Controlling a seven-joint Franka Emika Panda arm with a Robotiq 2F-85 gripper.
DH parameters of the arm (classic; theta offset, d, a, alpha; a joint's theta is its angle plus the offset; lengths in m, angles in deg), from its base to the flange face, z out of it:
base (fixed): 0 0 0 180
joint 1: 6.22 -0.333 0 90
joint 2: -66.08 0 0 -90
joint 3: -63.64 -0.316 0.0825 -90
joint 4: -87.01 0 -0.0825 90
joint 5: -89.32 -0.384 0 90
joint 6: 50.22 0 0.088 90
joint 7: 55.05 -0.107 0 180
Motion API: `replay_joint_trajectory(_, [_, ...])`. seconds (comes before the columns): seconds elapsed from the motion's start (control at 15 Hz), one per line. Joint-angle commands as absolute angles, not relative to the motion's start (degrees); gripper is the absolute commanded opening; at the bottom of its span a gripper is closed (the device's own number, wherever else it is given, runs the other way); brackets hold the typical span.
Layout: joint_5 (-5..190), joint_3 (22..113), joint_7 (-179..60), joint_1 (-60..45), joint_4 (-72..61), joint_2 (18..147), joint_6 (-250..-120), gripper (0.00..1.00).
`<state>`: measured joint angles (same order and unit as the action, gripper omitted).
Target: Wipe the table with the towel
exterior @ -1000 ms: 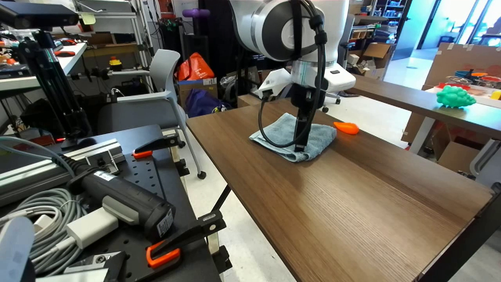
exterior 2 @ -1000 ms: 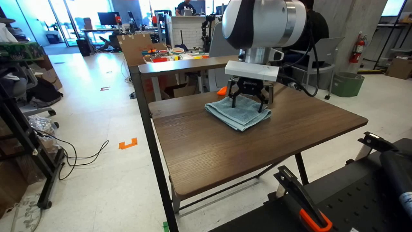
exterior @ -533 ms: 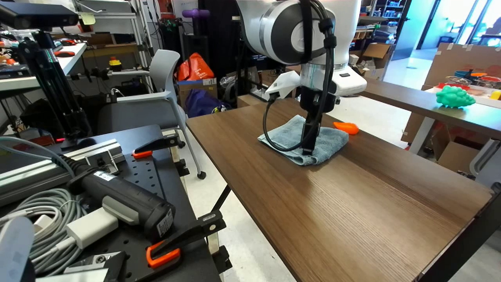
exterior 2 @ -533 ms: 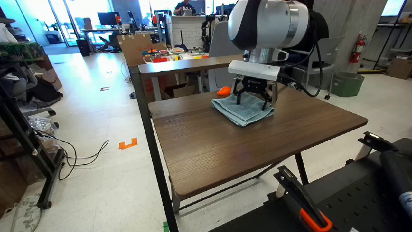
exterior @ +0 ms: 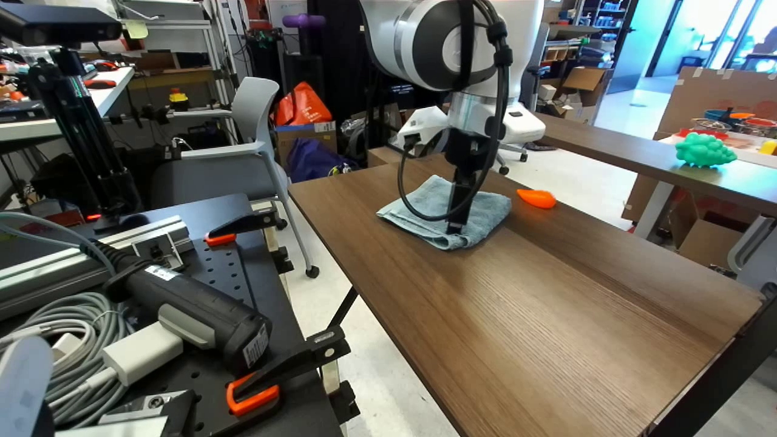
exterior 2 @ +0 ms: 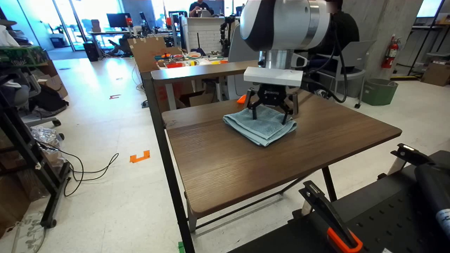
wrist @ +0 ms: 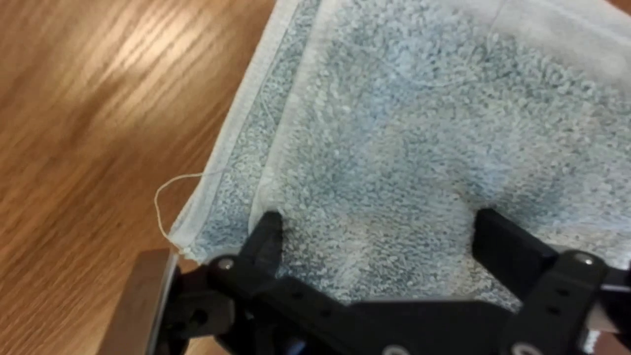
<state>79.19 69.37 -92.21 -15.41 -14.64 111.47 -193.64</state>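
Claw [exterior 2: 269,121], as I observe it, stands wide, both tips on the folded towel [exterior 2: 264,130]; towel lies on the table [exterior 2: 253,165], orange object [exterior: 536,198] near.

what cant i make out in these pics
Table under the towel: covered by it in all views.
Part of the orange object: behind the hand in an exterior view.
Towel's full outline: cut by the wrist view's top and right edges.
Arm higher up: cut by both exterior views' top edges.
Print on the barcode label: too small in an exterior view.
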Motion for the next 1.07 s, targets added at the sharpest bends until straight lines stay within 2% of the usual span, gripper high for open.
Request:
replay_joint_trajectory(0.0, [80.68,66.24,-89.53,-16.73,-12.74,112.56,-185.15,1.00])
replay_joint_trajectory(0.2, [81.89,65.27,-89.36,-18.65,-8.97,115.26,-184.64,1.00])
replay_joint_trajectory(0.6, [81.35,65.85,-90.02,-17.43,0.27,118.54,-175.40,1.00])
replay_joint_trajectory(0.67, [81.26,65.40,-90.22,-18.47,-4.19,115.86,-177.91,1.00])
replay_joint_trajectory(1.0, [81.07,66.59,-91.62,-17.67,-2.44,116.97,-179.99,1.00])
